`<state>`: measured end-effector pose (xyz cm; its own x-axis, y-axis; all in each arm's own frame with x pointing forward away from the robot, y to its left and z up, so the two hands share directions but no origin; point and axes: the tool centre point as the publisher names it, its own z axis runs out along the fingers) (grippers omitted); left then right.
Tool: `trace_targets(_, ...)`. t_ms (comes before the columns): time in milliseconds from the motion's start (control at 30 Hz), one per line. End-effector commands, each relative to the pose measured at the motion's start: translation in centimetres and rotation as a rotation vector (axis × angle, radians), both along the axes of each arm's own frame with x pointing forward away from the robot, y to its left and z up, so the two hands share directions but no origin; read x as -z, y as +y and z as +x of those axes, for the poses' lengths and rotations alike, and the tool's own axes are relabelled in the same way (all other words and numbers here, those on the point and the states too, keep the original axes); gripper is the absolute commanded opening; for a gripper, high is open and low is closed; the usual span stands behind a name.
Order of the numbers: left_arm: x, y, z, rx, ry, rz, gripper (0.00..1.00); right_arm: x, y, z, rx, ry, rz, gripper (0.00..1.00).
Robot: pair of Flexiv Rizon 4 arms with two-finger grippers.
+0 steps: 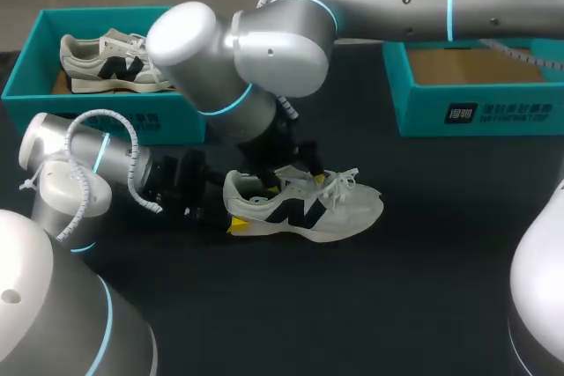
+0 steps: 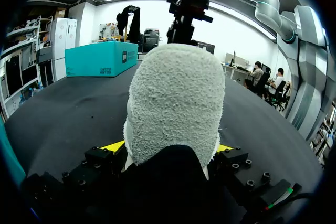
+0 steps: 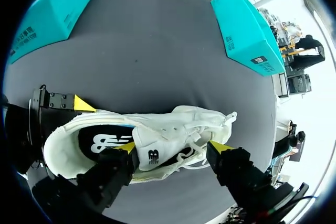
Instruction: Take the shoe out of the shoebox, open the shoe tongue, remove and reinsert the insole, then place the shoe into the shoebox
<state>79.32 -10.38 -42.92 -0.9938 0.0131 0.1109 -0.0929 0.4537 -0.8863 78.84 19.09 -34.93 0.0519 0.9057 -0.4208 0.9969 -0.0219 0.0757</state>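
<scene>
Cream shoe [image 1: 308, 204] with dark side logo, standing on its sole, toe to the right, dark insole [image 3: 102, 141] inside, open teal shoebox [image 1: 476, 112] behind its toe

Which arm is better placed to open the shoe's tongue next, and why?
Right. The right arm is directly over the tongue of the shoe, while the left arm's jaws clamp the heel, steadying it.
</scene>
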Motion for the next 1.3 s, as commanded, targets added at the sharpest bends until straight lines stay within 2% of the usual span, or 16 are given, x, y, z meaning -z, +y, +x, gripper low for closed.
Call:
trace_targets(33, 0.3, 0.0, -0.1, 0.002, 0.001, 0.003, 0.00, -1.1, -0.8, -0.1, 0.011, -0.009, 0.001, 0.75)
trace_targets(67, 0.3, 0.0, -0.1, 0.002, 0.001, 0.003, 0.00, -1.2, -1.0, 0.0, 0.013, -0.011, 0.002, 0.70)
trace_targets(133, 0.3, 0.0, -0.1, 0.002, 0.001, 0.003, 0.00, -1.6, -1.1, 0.0, 0.019, -0.008, 0.015, 0.47)
trace_targets(200, 0.3, 0.0, -0.1, 0.002, 0.001, 0.003, 0.00, -1.8, -1.2, 0.1, 0.020, 0.000, 0.043, 0.35)
trace_targets(233, 0.3, 0.0, -0.1, 0.002, 0.001, 0.003, 0.00, -1.9, -1.2, 0.1, 0.024, 0.005, 0.049, 0.23)
trace_targets(267, 0.3, 0.0, -0.1, 0.002, 0.001, 0.003, 0.00, -2.0, -1.3, 0.2, 0.028, 0.008, 0.060, 0.06)
trace_targets(300, 0.3, 0.0, -0.1, 0.002, 0.001, 0.003, 0.00, -2.0, -1.3, 0.2, 0.029, 0.008, 0.072, 0.00)
trace_targets(667, 0.3, 0.0, -0.1, 0.002, 0.001, 0.003, 0.00, -2.3, -2.5, 0.8, 0.039, 0.029, 0.313, 0.00)
trace_targets(900, 0.3, 0.0, -0.1, 0.002, 0.001, 0.003, 0.00, -2.9, -4.8, 1.2, 0.052, 0.012, 0.335, 0.00)
trace_targets(1000, 0.3, 0.0, -0.1, 0.002, 0.001, 0.003, 0.00, -2.8, -6.0, 1.5, 0.038, 0.003, 0.366, 0.00)
trace_targets(1300, 0.3, 0.0, -0.1, 0.002, 0.001, 0.003, 0.00, -2.2, -8.5, 2.2, 0.056, 0.017, 0.344, 0.00)
